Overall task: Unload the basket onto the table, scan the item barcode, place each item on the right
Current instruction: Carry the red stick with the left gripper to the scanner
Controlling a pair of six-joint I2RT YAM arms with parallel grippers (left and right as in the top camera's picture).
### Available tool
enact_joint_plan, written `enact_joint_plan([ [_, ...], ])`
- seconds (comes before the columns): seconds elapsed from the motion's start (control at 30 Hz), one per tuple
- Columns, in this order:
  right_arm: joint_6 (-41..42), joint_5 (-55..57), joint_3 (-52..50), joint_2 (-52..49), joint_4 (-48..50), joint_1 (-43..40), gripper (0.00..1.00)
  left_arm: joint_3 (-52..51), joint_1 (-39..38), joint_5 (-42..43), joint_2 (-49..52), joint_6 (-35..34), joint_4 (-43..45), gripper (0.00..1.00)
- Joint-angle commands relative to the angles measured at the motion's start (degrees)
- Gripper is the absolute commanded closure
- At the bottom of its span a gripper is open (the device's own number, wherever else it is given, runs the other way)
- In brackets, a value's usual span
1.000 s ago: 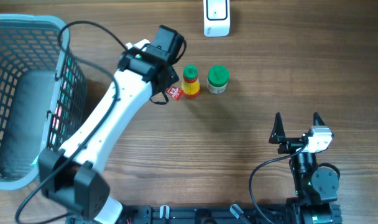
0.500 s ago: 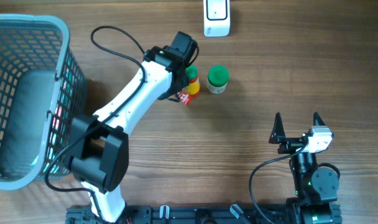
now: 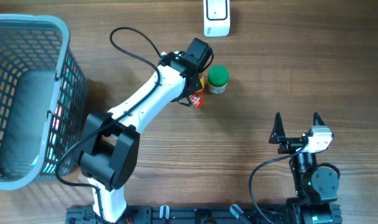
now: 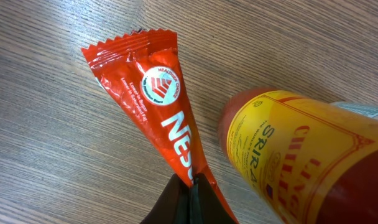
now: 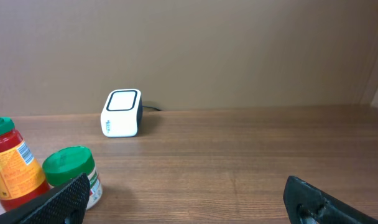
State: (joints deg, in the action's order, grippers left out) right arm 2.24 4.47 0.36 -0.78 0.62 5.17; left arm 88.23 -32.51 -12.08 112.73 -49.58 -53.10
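- The left tool point(image 4: 190, 188) is clamped tight on one end of a red sachet point(image 4: 153, 99). The packet is low over the worktop point(image 4: 58, 162), just beside a yellow-labelled sauce bottle point(image 4: 301, 155). Whether it touches the wood cannot be told.
- The white scanner point(image 3: 216, 17) stands at the far edge, well apart from the sachet, with a green-lidded jar point(image 3: 217, 79) next to the bottle.
- The step in hand looks like lowering the sachet beside the bottle. Done well, that means keeping clear of the bottle and jar.
- No barcode shows on the printed face in view, so the packet would probably need turning before it meets the scanner's window.
- Held by one end, the thin foil may swing or fold, so a slow, steady lowering suits it.
- The right tool point(image 3: 297, 121) stands wide apart and empty near the front edge.
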Motion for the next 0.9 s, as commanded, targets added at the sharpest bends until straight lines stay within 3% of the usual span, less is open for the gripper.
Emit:
enact_joint_plan([
  [0.0,-0.6,-0.7,-0.1,0.3,0.1,0.2,0.00,-0.3,0.0,0.1,1.1,0.8,-0.5,0.96],
  [0.17,-0.6,-0.7,-0.1,0.3,0.1,0.2,0.00,-0.3,0.0,0.0,1.1,0.8,-2.6,0.92],
  [0.43,-0.7,-0.7,-0.1,0.3,0.1,0.2,0.00,-1.0,0.1,0.0,1.1,0.7,-5.4,0.96],
  [0.77,-0.7,-0.7,-0.1,0.3,0.1,0.2,0.00,-10.4,0.1,0.1,1.1,-3.8,4.2,0.96],
  [0.87,-0.7,-0.7,-0.1,0.3,0.1,0.2,0.00,-10.3,0.1,0.1,1.1,-3.8,5.3,0.81],
])
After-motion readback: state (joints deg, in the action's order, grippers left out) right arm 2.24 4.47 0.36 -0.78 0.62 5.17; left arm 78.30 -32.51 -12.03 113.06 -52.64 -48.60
